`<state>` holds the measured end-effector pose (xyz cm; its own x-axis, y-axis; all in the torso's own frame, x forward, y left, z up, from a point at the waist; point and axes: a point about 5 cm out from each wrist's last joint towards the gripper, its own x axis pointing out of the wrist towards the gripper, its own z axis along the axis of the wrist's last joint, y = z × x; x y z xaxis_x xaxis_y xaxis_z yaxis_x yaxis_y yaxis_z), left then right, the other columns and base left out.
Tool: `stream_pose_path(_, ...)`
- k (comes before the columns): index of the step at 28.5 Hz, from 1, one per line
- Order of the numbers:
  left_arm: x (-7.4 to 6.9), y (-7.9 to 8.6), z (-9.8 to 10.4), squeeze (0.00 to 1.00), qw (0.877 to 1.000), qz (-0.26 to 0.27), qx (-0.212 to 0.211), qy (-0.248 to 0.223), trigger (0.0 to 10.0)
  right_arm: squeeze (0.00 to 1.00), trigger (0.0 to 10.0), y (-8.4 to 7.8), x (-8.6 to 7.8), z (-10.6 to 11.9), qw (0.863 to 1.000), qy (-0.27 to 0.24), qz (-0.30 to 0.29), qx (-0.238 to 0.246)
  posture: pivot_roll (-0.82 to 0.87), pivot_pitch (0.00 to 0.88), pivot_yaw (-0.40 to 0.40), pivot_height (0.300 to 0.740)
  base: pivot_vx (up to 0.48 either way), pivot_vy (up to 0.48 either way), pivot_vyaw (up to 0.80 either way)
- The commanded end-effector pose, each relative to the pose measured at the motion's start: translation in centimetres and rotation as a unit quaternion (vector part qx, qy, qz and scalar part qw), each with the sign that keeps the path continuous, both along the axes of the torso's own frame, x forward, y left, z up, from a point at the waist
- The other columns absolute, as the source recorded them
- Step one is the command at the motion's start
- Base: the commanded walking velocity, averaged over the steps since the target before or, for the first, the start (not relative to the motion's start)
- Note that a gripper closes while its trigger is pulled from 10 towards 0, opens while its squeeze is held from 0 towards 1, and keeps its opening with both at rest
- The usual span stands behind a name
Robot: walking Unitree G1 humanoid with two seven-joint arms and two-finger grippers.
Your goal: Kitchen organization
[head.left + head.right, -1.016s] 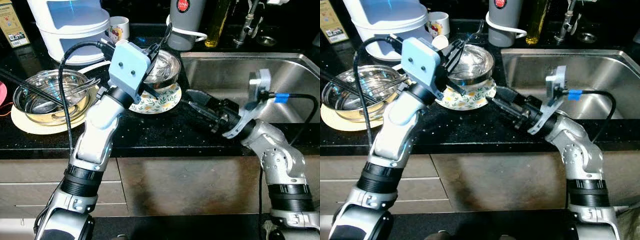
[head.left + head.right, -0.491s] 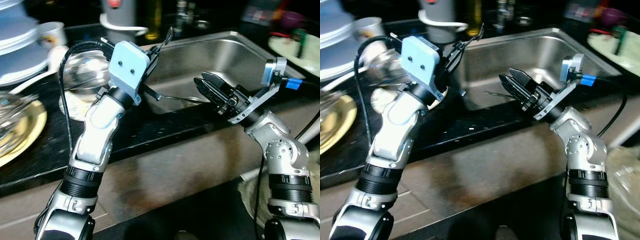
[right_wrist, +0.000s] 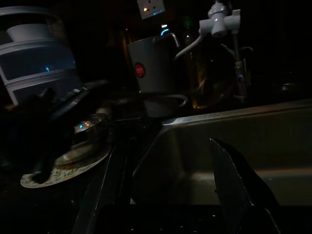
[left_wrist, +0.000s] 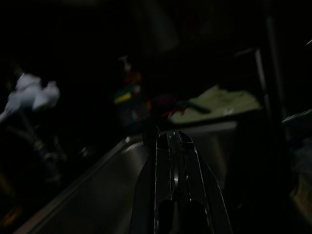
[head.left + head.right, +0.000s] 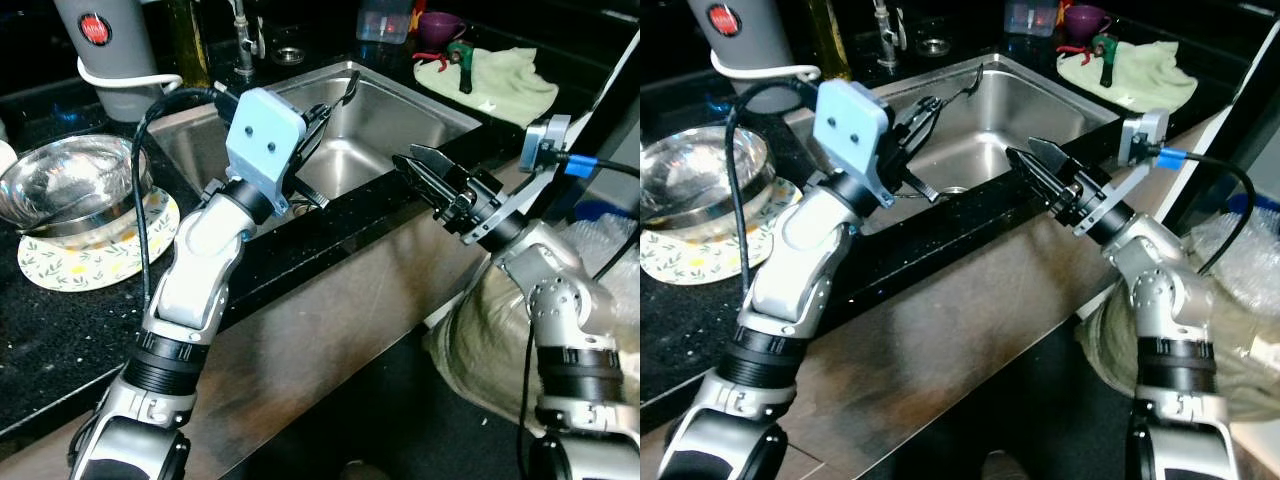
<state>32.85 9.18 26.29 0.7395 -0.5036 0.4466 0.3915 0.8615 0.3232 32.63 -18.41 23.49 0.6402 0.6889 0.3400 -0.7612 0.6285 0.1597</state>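
Left hand clenched, seemingly around thin utensil, over sink; right hand spread above counter edge.

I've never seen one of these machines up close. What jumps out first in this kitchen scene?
Two silver arms reach over a black counter toward a steel sink. The left gripper, behind a pale blue box, holds a thin metal utensil above the basin, while the right gripper hovers open at the sink's front edge. To the robot's left, a shiny steel bowl sits on a flowered plate.
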Motion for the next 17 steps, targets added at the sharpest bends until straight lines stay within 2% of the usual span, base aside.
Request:
stream_pose_path(1, 0.5, 0.6, 0.0, 0.00, 1.000, 0.015, 0.005, 0.005, 10.0, 0.00, 10.0, 0.2, 0.1, -0.1, 1.000, -0.001, 0.000, -0.004, 0.01, 0.041, -0.003, 0.732, 0.000, 0.000, 0.00)
stream_pose_path(7, 2.1, 1.3, -1.1, 0.00, 0.998, 0.037, 0.002, 0.049, 10.0, 0.00, 10.0, 0.2, 0.2, -0.3, 1.000, 0.001, -0.008, -0.018, 0.01, 0.039, -0.001, 0.732, 0.000, 0.000, 0.00)
stream_pose_path(12, 3.0, 1.7, -2.7, 0.00, 0.992, 0.032, -0.032, 0.116, 10.0, 0.00, 10.0, 0.1, 0.2, -0.6, 0.999, 0.006, -0.020, -0.035, 0.00, 0.042, 0.004, 0.732, 0.000, 0.000, 0.00)
stream_pose_path(17, 3.6, 1.9, -3.8, 0.00, 0.984, 0.023, -0.065, 0.162, 10.0, 0.00, 10.0, 0.8, -0.1, -1.2, 0.998, 0.007, -0.007, -0.056, 0.00, 0.051, 0.004, 0.732, 0.000, 0.000, 0.00)
